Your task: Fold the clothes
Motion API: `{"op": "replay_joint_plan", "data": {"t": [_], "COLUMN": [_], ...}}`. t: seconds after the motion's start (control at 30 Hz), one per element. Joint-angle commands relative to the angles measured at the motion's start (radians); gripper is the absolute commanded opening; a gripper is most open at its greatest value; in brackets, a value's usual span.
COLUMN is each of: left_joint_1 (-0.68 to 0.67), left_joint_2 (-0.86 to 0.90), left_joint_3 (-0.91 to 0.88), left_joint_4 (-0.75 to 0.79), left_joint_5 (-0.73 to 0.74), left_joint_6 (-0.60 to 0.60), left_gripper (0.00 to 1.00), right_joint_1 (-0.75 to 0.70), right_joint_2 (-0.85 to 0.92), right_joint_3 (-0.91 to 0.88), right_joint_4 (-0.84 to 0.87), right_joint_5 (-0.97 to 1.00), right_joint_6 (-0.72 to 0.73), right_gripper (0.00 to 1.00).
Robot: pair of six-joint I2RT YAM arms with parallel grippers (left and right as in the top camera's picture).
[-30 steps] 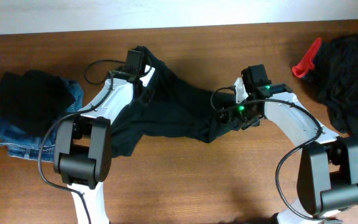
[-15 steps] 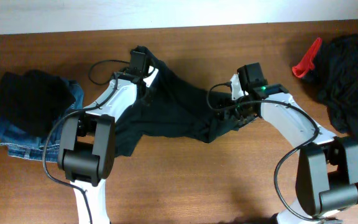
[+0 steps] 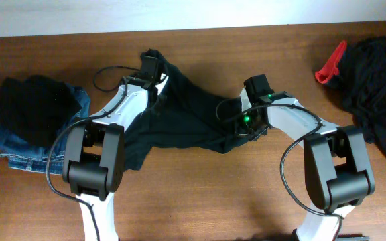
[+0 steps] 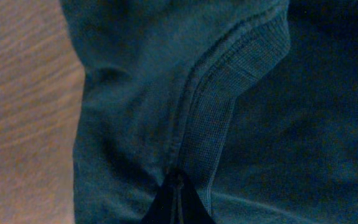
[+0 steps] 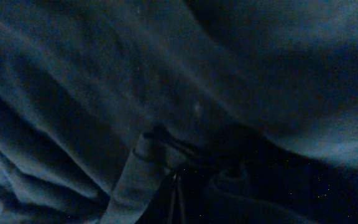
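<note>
A very dark teal-black T-shirt (image 3: 186, 117) lies crumpled across the middle of the table, between my two arms. My left gripper (image 3: 155, 88) presses down on its upper left part. In the left wrist view the left gripper (image 4: 178, 202) is shut, pinching the cloth beside a ribbed band (image 4: 229, 93). My right gripper (image 3: 238, 126) sits on the shirt's bunched right end. The right wrist view shows the right gripper (image 5: 174, 196) shut on a fold of dark cloth (image 5: 104, 93). No logo shows.
A heap of dark clothes (image 3: 377, 87) with a red piece (image 3: 330, 67) lies at the far right. A black garment (image 3: 35, 104) sits on folded jeans (image 3: 19, 148) at the far left. Bare wooden table (image 3: 206, 194) runs along the front.
Both grippers have closed on the shirt. The right wrist has shifted left and down along the cloth. The left arm has hardly moved.
</note>
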Motion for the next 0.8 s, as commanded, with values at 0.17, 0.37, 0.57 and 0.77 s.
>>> {"op": "replay_joint_plan", "data": {"t": [0.17, 0.37, 0.57, 0.77], "left_joint_1": [0.007, 0.007, 0.01, 0.063], "left_joint_2": [0.002, -0.005, -0.051, -0.127], "left_joint_3": [-0.004, -0.004, -0.004, -0.003], "left_joint_4": [-0.06, -0.085, -0.09, -0.108], "left_joint_5": [-0.038, -0.038, -0.08, -0.266], "left_joint_6": [-0.025, -0.044, -0.059, -0.109], "left_gripper": [0.01, 0.01, 0.01, 0.01], "right_joint_1": [0.008, 0.01, 0.009, 0.009], "right_joint_2": [0.067, 0.066, 0.066, 0.066], "right_joint_3": [-0.016, -0.016, -0.016, -0.016], "right_joint_4": [-0.303, -0.439, -0.387, -0.376], "right_joint_5": [0.394, 0.573, 0.574, 0.573], "right_joint_6": [0.245, 0.388, 0.34, 0.34], "right_gripper": [0.04, 0.04, 0.04, 0.04]}}
